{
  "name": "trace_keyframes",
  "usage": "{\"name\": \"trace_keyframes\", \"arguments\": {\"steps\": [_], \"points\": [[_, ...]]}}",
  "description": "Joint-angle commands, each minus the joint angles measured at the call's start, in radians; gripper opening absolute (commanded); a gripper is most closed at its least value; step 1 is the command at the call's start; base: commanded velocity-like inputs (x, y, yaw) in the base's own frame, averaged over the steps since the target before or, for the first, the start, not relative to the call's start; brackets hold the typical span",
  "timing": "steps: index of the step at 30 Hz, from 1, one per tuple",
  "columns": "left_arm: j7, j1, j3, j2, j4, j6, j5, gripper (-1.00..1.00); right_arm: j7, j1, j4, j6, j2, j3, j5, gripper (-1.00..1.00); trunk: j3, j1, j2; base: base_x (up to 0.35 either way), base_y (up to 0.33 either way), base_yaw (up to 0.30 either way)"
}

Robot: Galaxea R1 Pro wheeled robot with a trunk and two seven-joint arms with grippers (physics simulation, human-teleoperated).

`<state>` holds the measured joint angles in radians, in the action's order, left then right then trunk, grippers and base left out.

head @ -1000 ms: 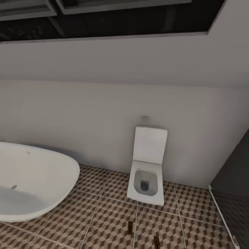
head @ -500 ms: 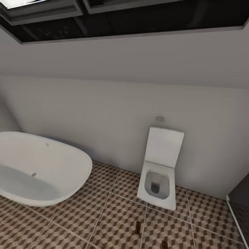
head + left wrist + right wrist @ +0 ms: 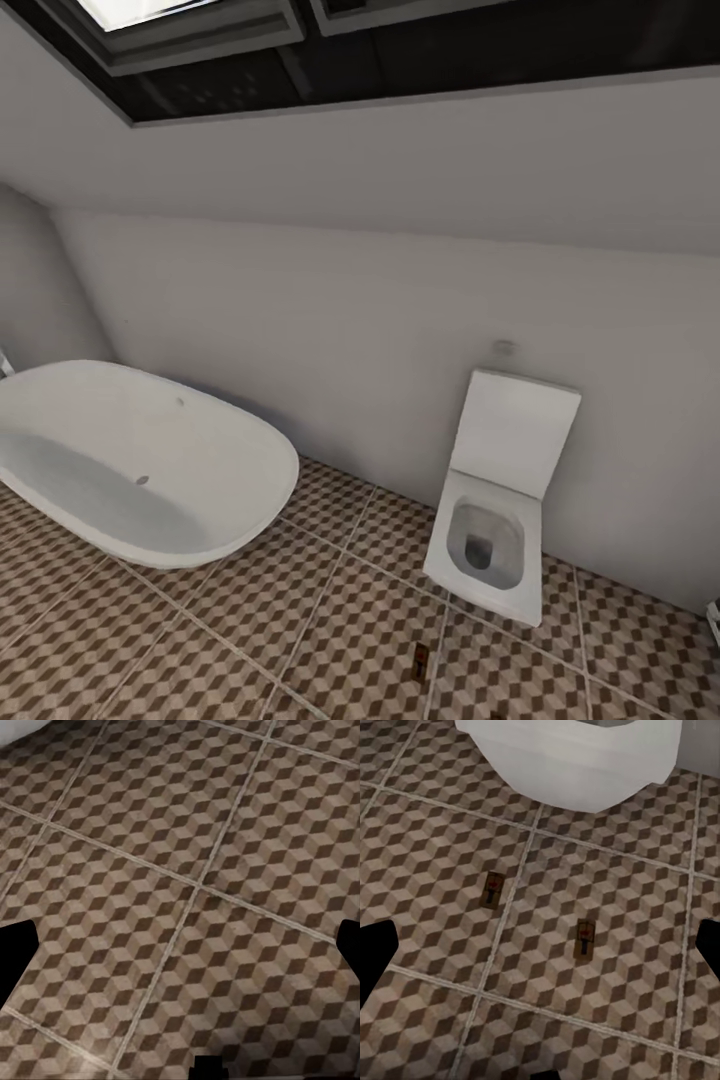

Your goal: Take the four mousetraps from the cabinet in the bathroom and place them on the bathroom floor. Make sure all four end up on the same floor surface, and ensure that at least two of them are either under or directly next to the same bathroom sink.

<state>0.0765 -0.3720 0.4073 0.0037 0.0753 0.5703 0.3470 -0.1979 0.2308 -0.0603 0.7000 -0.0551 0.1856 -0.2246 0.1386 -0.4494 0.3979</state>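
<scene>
Two mousetraps lie flat on the bathroom floor (image 3: 435, 832) in front of the toilet: one mousetrap (image 3: 493, 889) and a second mousetrap (image 3: 584, 938) about a tile's width apart. The head view has one of them (image 3: 421, 660) near the picture's lower edge. My right gripper (image 3: 540, 952) hangs open above them, its dark fingertips (image 3: 375, 956) wide apart with nothing between. Over bare cube-pattern tiles (image 3: 187, 870), my left gripper (image 3: 180, 952) is open and empty too. The cabinet and the sink are out of view.
A white oval bathtub (image 3: 130, 460) stands at the left against the wall. A white square toilet (image 3: 495, 530) with its lid up stands at the right. A pale wall (image 3: 350, 330) runs behind both, with patterned floor between them.
The whole head view has swung to the left: bathtub and toilet have slid rightward in the picture, and the dark shower glass has left the right edge. The mousetraps have not moved.
</scene>
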Motion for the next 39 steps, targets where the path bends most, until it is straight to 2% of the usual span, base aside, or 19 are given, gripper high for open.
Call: {"name": "trace_keyframes", "arguments": {"steps": [1,10,39], "points": [[0.004,-0.001,0.008,-0.001,0.003,0.005,0.003,1.00,-0.005,0.001,0.000,0.003,0.000,0.009,-0.007,1.00,0.002,-0.001,0.002,0.000,0.000,0.072],[0.003,-0.001,0.008,-0.002,0.003,0.005,0.003,1.00,-0.003,0.001,0.000,0.003,0.001,0.009,-0.005,1.00,0.002,-0.001,0.002,0.000,0.000,-0.005],[0.003,0.001,0.008,-0.002,0.003,0.005,0.003,1.00,-0.003,0.001,0.001,0.003,0.001,0.009,-0.004,1.00,-0.010,-0.001,0.002,0.000,0.000,-0.224]]}}
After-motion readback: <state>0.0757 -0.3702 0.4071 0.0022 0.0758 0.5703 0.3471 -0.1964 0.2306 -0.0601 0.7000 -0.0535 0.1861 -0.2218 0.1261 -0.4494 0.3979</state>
